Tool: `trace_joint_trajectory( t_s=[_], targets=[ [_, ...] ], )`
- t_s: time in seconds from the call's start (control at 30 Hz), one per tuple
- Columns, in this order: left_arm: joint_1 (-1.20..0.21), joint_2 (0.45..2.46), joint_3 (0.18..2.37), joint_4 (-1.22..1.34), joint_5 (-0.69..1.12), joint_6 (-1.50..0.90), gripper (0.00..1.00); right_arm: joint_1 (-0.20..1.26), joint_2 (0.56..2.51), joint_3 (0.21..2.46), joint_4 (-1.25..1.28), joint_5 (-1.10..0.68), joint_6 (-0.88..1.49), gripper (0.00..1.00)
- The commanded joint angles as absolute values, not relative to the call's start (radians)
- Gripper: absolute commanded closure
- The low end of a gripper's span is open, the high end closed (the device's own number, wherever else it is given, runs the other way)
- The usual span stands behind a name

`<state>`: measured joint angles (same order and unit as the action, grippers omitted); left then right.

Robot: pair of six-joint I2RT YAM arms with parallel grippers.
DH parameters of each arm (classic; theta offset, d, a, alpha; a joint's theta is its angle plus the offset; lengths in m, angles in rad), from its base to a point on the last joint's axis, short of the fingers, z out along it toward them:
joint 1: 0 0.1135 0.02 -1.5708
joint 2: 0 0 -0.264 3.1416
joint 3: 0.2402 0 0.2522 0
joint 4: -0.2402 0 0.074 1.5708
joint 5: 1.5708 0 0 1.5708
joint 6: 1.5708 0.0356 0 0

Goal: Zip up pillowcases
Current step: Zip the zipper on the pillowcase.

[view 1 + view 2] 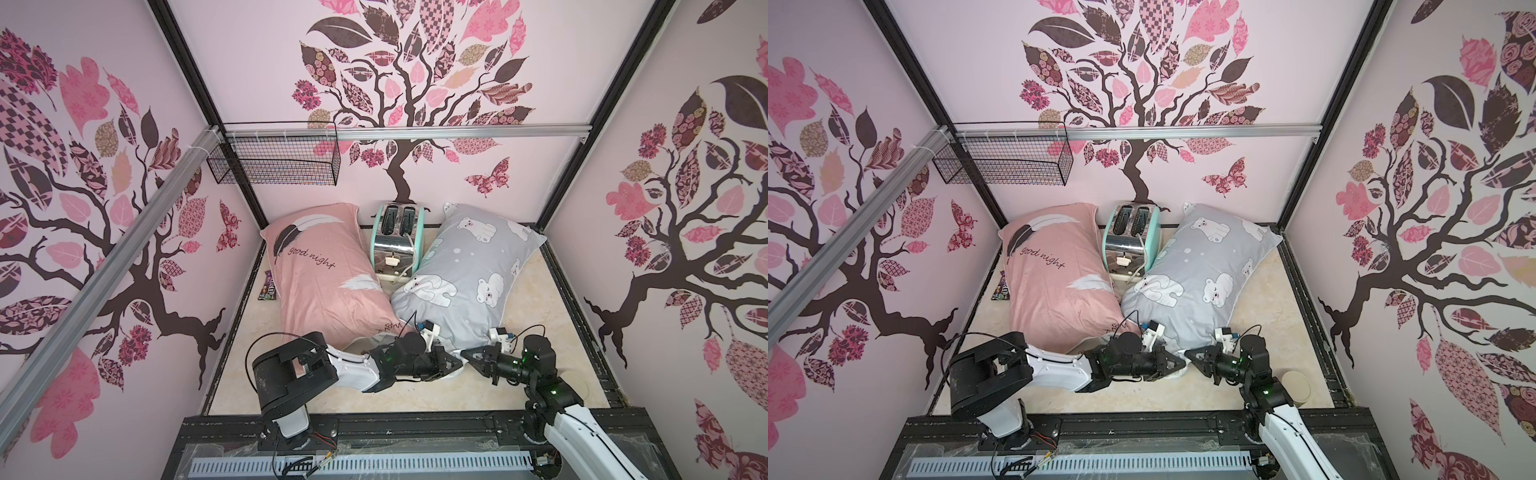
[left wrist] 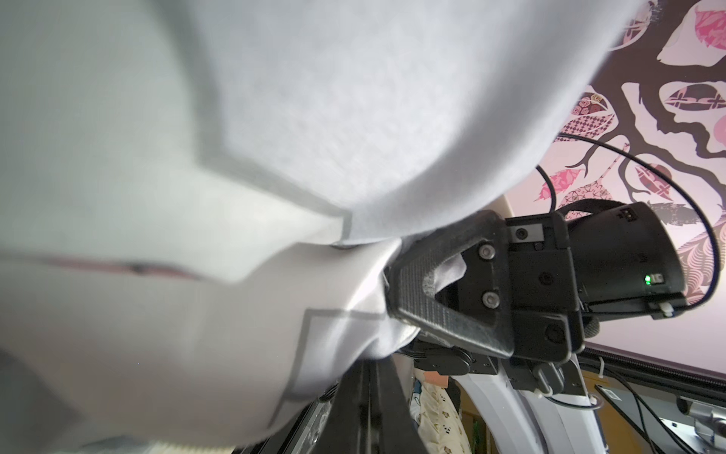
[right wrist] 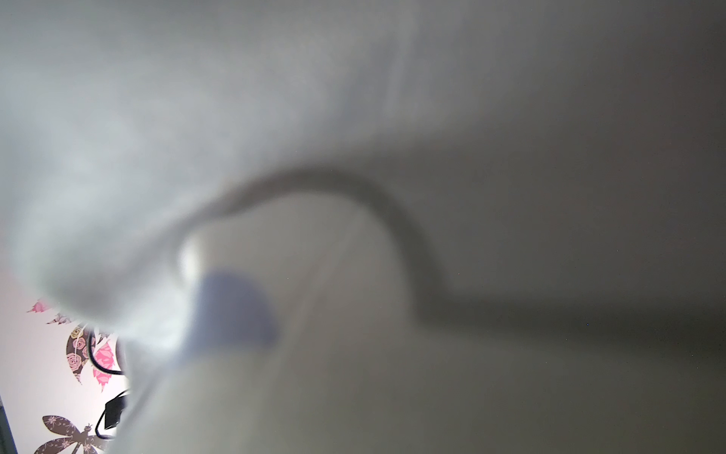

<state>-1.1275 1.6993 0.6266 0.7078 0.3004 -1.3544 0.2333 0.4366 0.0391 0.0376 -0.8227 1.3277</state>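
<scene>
While both claws meet at near hem of grey pillowcase (image 1: 465, 266), right gripper (image 1: 467, 354) pinches fabric, left gripper (image 1: 456, 360) closed, catch unclear; pink pillowcase (image 1: 328, 282) alongside, unattended. Zipped state not visible; likely early.

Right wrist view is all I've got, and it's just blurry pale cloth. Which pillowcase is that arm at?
Observer: The grey pillowcase with the polar bears. In both top views the right gripper sits at its near end.
Operator: Is it gripping the cloth?
Observer: Yes. The left wrist view shows it shut on a bunch of pale fabric at that case's edge.
Operator: And the left gripper?
Observer: The left gripper is shut too, tip to tip with the right one at the same end.
</scene>
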Motion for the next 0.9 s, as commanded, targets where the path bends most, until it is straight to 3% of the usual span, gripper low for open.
trace_joint_trajectory(
  t_s=[0.0,0.87],
  targets=[
    [-1.121,1.707,0.633,0.683,0.276,-1.330,1.00,0.232,0.432,0.077,0.005,-0.838,1.291,1.00],
    [-1.038,1.539,0.517,0.396,0.204,-1.194,1.00,0.168,0.505,0.489,-0.407,-0.673,0.921,1.00]
  ],
)
